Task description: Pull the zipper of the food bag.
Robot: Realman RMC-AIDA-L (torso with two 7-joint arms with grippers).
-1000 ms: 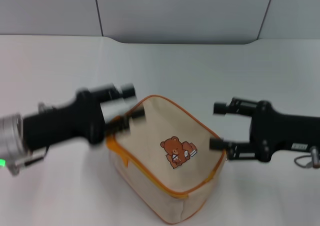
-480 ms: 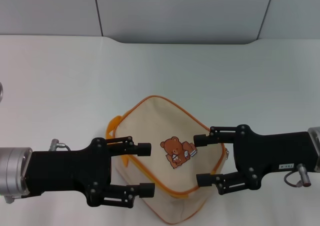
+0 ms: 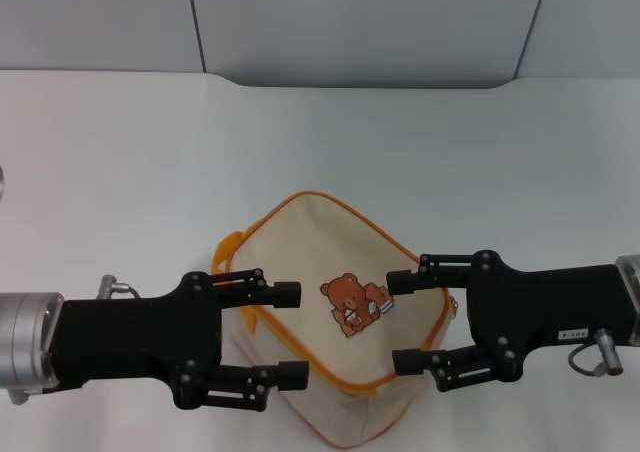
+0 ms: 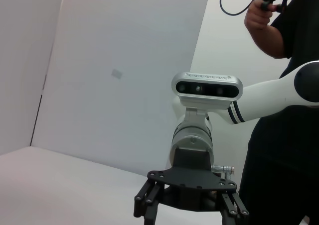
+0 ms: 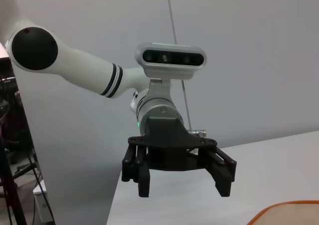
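The left gripper (image 3: pixel 290 334) hovers with its fingers spread wide, pointing toward the right gripper (image 3: pixel 405 320), whose fingers are likewise splayed and grasp nothing. The two face each other across the near part of the food bag (image 3: pixel 335 327). The cream canvas pouch with orange piping sits on the white table (image 3: pixel 130 162) between and below both sets of fingertips, its brown bear patch (image 3: pixel 352 302) lying in the gap between the grippers, a little closer to the right one. An orange strap loop (image 3: pixel 228 255) curves out from the bag's edge just beyond the left gripper's upper finger. The orange-trimmed zip line (image 3: pixel 345 383) runs around the bag's rim under both grippers; a small pale shape beside the right gripper's upper finger may be the zipper (image 3: pixel 452 303) pull, though it is too small to be sure. The right wrist view shows the left gripper (image 5: pixel 180 189) open from the front, with a corner of the bag's orange edge nearer the camera. The left wrist view shows the right gripper (image 4: pixel 189 216), and behind it a person (image 4: pixel 286 110) in dark clothing.
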